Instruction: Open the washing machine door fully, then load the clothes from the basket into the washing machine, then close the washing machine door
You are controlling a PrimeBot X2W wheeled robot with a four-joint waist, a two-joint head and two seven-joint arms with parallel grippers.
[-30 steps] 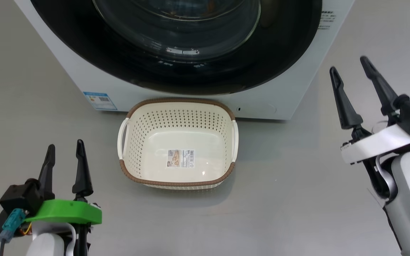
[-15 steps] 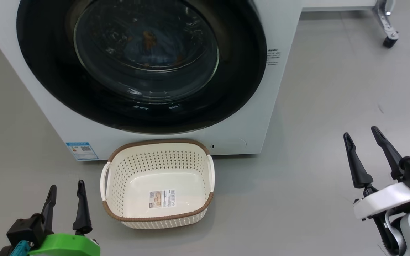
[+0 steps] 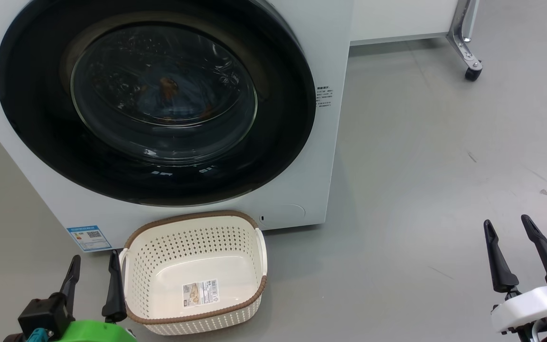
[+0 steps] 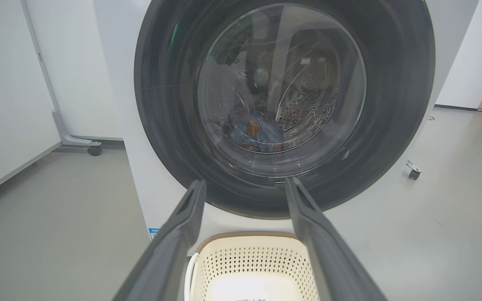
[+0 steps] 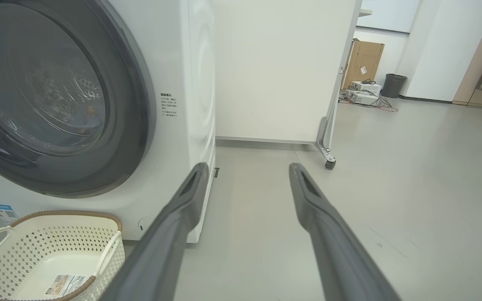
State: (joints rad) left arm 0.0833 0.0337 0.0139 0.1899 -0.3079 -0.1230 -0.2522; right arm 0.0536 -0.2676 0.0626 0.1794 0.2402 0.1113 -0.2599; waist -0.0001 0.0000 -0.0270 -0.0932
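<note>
The washing machine [image 3: 330,142] stands white before me, and its door [image 3: 278,118], black-rimmed with a glass bowl, lies shut flush against the front. Through the glass the clothes [image 4: 257,131] show as blue fabric with orange patches low in the steel drum; they are also dimly visible as clothes [image 3: 169,88] in the head view. The cream basket [image 3: 193,237] sits on the floor against the washer's base, holding nothing but its label. My left gripper [image 3: 95,256] is open just left of the basket. My right gripper [image 3: 506,220] is open over bare floor, far to the right.
A blue-edged sticker [image 3: 88,237] marks the washer's lower left corner. A white panel on a wheeled metal leg [image 3: 466,57] stands behind the washer on the right. Further back are a cardboard box [image 5: 364,56] and a dark bin [image 5: 393,85]. Grey floor stretches to the right.
The head camera has moved: washer and basket now sit further left and lower in the picture, with more of the door showing. Both grippers stay open, holding nothing.
</note>
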